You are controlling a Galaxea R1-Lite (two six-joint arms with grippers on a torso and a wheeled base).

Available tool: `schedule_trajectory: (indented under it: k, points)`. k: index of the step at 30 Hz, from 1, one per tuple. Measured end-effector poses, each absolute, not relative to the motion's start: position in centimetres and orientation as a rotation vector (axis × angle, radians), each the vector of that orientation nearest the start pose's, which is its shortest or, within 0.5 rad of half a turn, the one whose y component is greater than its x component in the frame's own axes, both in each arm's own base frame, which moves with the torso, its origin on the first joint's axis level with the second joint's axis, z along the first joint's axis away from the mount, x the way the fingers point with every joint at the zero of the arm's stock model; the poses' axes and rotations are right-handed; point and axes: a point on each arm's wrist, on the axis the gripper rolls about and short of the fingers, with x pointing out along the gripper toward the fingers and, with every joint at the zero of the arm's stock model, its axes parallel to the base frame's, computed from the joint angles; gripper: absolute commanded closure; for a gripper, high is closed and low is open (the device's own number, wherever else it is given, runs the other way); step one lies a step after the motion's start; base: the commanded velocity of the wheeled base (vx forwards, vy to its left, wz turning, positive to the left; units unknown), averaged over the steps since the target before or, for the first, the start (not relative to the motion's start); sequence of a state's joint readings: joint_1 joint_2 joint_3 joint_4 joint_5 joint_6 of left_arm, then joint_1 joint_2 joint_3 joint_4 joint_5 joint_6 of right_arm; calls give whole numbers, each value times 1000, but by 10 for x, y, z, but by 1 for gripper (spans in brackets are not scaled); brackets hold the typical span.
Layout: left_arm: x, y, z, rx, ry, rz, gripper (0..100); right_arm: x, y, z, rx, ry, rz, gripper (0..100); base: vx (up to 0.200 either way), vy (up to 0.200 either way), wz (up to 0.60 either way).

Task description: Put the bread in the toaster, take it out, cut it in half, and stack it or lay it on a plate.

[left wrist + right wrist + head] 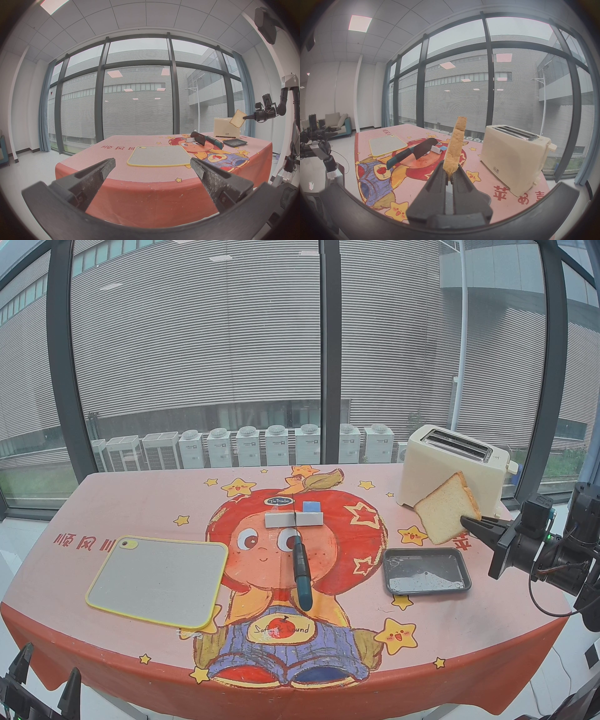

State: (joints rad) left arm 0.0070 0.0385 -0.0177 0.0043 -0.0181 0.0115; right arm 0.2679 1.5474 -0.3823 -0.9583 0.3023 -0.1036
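My right gripper [470, 522] is shut on one corner of a slice of bread [446, 509], holding it in the air in front of the cream toaster [453, 469] at the table's back right. In the right wrist view the bread [455, 147] stands edge-on between the fingers [434, 182], with the toaster [514, 156] beyond it. A knife [300, 568] with a teal handle rests on a white stand [294, 519] at mid-table. The grey plate [427, 571] lies below the bread. My left gripper [153, 175] hangs open off the table's front left corner.
A grey cutting board [159, 580] with a yellow rim lies on the left half of the table. The toaster's two slots [456, 445] face up. Windows stand close behind the table's far edge.
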Motion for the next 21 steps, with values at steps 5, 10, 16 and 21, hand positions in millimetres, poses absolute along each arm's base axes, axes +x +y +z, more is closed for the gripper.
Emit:
schedule_trajectory:
  k: [5,10,16,21]
  points:
    - [-21,-1,81,11,25,-11,0,221,68,149,-97,178,579,100,0,-200,0]
    - [-21,-1,81,10,25,-11,0,222,68,149,-97,178,579,100,0,-80,0]
    - [-21,-1,81,9,25,-11,0,224,68,149,-95,177,592,100,0,0,0]
    - [-21,-1,81,9,25,-11,0,229,69,156,-93,146,608,100,0,0,0]
